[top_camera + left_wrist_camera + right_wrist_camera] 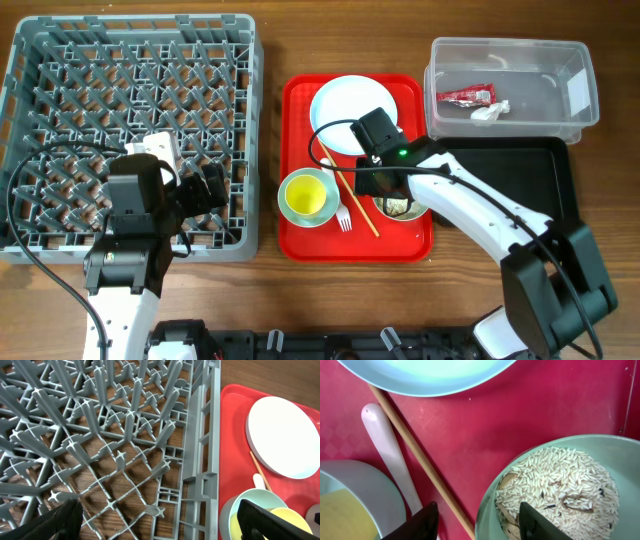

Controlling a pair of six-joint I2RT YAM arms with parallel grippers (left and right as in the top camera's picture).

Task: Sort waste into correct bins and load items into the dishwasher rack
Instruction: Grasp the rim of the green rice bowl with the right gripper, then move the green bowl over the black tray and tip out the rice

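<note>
Right hand (477,507) hovering low over red tray (545,405), fingers spread, straddling rim of mint bowl (570,441) holding rice (555,485), gripping nothing. Chopstick (420,457) and fork (390,455) lying just beside bowl. Left hand (159,505) spread wide, empty, hanging over rack (202,435) by its tray-side wall. Wrapper (464,96) sitting in clear tub (575,60).
</note>
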